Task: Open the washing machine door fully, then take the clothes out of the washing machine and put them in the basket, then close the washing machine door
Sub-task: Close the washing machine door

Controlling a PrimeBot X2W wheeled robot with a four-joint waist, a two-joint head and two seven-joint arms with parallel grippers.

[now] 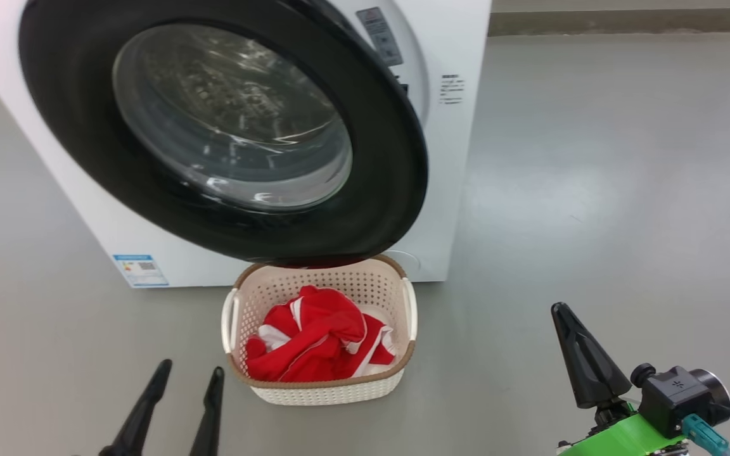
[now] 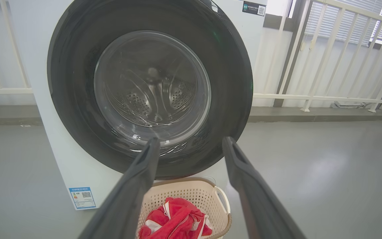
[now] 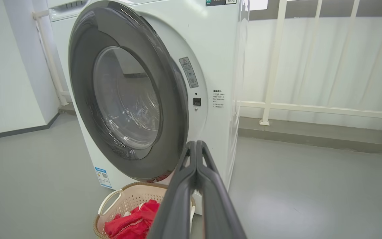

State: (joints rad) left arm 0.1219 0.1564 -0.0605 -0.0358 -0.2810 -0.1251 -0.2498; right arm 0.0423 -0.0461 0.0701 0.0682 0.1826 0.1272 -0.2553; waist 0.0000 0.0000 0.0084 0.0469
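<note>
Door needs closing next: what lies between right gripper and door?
Bare floor between right gripper and door, per head view; basket sits further left.

No text is legible anywhere. On the washer [image 1: 448, 158]:
- Blue sticker [image 1: 140, 270], lower left of head view: carries a QR code, print too small to read.
- Grey label [image 1: 379, 35], top centre: lines unreadable.
- Black print block [image 1: 451, 88], just right of the grey label: blurred.
- Dark sticker [image 2: 254, 8], top of left wrist view: has a QR code, characters unreadable.
</note>
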